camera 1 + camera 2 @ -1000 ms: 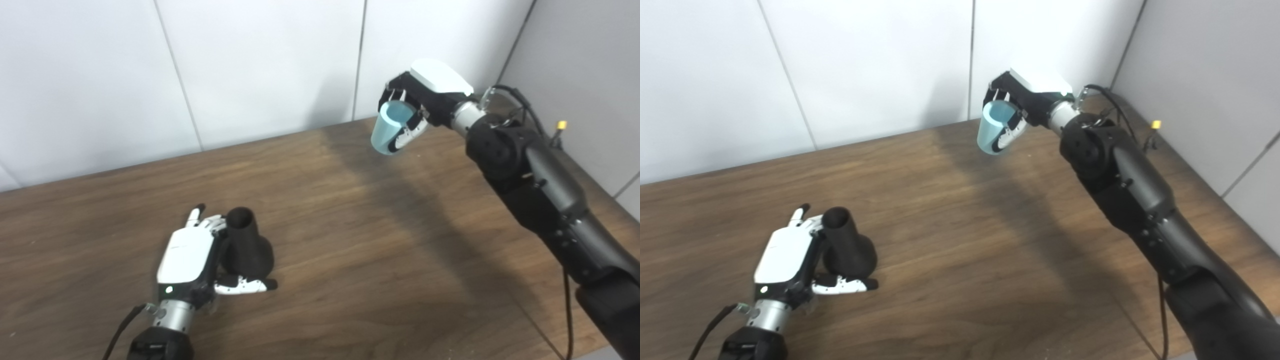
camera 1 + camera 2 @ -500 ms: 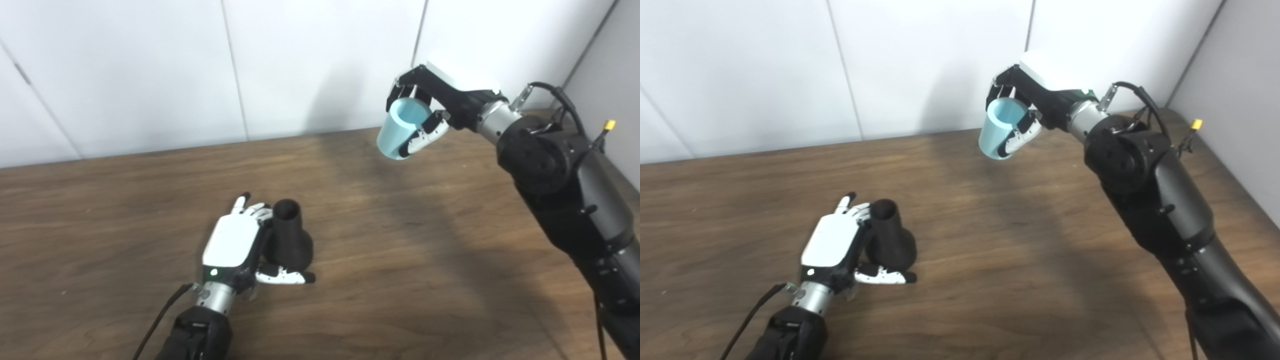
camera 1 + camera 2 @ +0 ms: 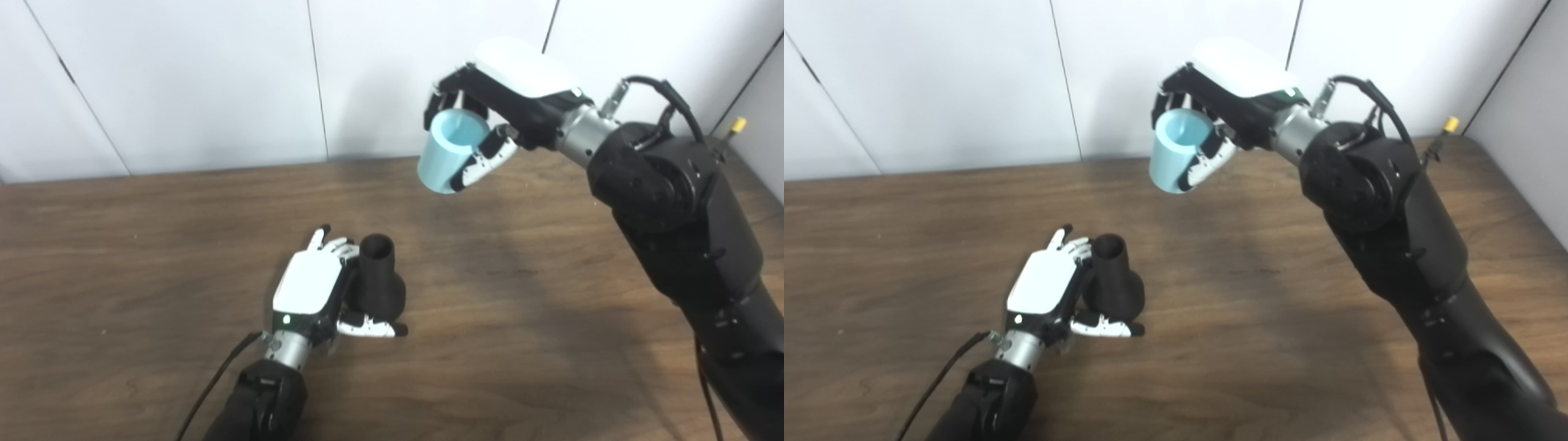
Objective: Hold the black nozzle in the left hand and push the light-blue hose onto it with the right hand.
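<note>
The black nozzle (image 3: 378, 278) stands upright on the wooden table (image 3: 122, 245), wide base down and open neck up. My left hand (image 3: 309, 288) lies against its left side, fingers stretched out behind the neck and thumb (image 3: 373, 329) lying in front of the base, not closed around it. My right hand (image 3: 514, 86) is shut on the light-blue hose (image 3: 447, 153), a short wide tube, and holds it tilted in the air over the back of the table. The hose is well above and to the right of the nozzle. Its open end faces up towards me.
White wall panels (image 3: 214, 79) rise right behind the table's back edge. A grey side wall closes the right, with a yellow-tipped pin (image 3: 739, 124) near the corner. A black cable (image 3: 664, 98) loops over my right wrist.
The camera has panned, shifting the whole picture. Beyond that, my right hand has carried the hose leftward, closer to the nozzle. My left hand and the nozzle keep the same pose.
</note>
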Robot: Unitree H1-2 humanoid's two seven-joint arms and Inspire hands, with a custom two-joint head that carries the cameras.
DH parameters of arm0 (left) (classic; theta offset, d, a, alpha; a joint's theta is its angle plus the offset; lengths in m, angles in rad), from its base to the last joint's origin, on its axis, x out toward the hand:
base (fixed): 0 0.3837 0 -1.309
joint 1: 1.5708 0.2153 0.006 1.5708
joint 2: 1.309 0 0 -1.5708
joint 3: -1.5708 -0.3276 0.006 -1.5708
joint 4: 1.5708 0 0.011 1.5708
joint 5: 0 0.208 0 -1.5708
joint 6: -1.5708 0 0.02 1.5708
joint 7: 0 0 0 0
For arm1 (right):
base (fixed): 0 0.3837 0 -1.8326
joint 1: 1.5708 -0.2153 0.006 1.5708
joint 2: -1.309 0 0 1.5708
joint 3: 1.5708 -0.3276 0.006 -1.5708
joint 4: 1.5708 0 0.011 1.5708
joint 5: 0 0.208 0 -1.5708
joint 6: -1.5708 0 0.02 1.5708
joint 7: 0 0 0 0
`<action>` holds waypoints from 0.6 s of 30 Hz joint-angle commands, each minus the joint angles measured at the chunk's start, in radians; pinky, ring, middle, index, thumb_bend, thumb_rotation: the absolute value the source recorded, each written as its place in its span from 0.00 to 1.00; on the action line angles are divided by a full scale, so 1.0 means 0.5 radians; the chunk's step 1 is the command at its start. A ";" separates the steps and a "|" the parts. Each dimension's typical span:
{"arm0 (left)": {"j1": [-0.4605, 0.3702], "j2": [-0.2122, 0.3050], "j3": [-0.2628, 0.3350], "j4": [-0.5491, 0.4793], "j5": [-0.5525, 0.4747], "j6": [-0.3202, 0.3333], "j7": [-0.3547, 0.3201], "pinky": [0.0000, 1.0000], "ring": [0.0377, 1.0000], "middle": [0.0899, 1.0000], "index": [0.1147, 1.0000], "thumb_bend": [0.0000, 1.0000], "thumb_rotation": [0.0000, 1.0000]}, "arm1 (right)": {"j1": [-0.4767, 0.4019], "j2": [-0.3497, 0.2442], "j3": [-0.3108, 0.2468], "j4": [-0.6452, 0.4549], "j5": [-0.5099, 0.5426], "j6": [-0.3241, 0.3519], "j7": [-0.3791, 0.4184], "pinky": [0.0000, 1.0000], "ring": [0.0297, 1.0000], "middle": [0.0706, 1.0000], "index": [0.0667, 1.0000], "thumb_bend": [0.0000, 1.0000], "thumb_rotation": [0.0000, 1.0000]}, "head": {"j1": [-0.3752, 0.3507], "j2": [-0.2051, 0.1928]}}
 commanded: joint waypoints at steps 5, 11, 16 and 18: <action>0.107 -0.068 -0.053 0.084 0.020 0.025 0.033 1.00 0.83 0.71 0.42 0.52 0.05 | -0.166 0.017 -0.001 -0.091 0.029 0.001 0.092 0.41 0.39 0.45 0.48 0.52 0.00 | 0.026 0.005; 0.112 -0.094 -0.055 0.088 0.025 0.038 0.044 1.00 0.83 0.71 0.42 0.52 0.05 | -0.162 0.010 0.001 -0.139 0.086 0.023 0.184 0.62 0.41 0.44 0.48 0.52 0.00 | 0.065 0.014; 0.116 -0.100 -0.055 0.081 0.035 0.049 0.055 1.00 0.83 0.70 0.42 0.52 0.05 | -0.119 -0.004 0.023 -0.124 0.107 -0.121 0.152 0.57 0.42 0.43 0.47 0.52 0.00 | 0.078 0.023; 0.117 -0.103 -0.056 0.079 0.036 0.058 0.057 1.00 0.83 0.71 0.42 0.52 0.05 | -0.114 0.008 0.036 -0.114 0.112 -0.106 0.182 0.55 0.40 0.44 0.48 0.52 0.00 | 0.080 0.028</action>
